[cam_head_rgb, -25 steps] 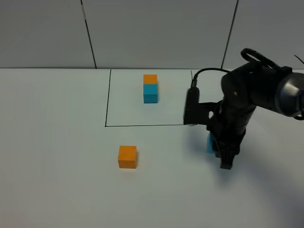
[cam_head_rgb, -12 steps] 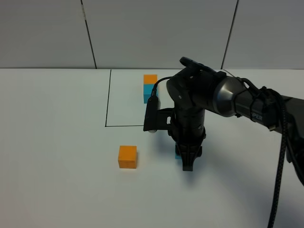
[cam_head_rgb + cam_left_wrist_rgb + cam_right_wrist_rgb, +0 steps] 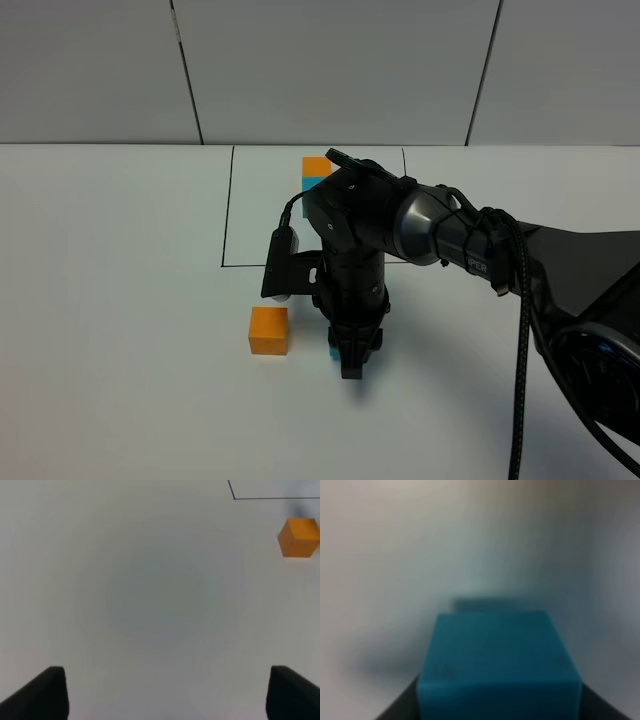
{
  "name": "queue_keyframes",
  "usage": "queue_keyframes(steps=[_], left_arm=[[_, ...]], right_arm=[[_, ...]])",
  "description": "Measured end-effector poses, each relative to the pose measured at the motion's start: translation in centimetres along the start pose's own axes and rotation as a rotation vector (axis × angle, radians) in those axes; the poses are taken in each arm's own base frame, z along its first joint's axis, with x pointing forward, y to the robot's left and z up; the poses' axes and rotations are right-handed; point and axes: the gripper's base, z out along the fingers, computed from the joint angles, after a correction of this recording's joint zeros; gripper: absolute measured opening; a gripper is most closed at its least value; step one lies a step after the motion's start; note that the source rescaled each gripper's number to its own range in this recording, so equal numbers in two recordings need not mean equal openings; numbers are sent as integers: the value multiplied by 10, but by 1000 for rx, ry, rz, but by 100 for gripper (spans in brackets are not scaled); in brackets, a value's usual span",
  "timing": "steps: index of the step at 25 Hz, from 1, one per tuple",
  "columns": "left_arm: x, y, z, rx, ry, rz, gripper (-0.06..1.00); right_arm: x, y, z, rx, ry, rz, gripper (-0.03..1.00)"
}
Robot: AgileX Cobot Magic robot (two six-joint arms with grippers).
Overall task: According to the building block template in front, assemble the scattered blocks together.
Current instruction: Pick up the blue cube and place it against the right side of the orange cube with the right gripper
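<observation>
Teal and orange are not yet joined, so we judge the task roughly half done. Our right claw (image 3: pixel 350 365) is clamped on the teal cube (image 3: pixel 500 665) and holds it low, just beside the orange cube (image 3: pixel 268 331). A narrow strip of bare worktop (image 3: pixel 120 300) shows between the two. We cannot tell whether the teal cube rests on the worktop or hangs just above it. The template (image 3: pixel 317 168) lies well beyond the orange cube, partly hidden by the arm. Our left claw (image 3: pixel 162 694) stands wide and empty, well apart from the orange cube. What is left, as we read it, is to close that gap, set the faces flush as in the template, and let go.
</observation>
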Motion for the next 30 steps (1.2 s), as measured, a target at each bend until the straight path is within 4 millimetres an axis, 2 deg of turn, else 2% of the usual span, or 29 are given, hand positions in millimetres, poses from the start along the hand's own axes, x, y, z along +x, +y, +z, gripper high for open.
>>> queue_keyframes(steps=[10,20,30], left_arm=[[0,0,0,0,0,0,97],[0,0,0,0,0,-1,97],[0,0,0,0,0,-1,97]], right_arm=[[-14,-6,17,-10,-31,11,0],[-20,-8,16,-24,-63,29,0],[-26,-1,16,-24,-64,9,0]])
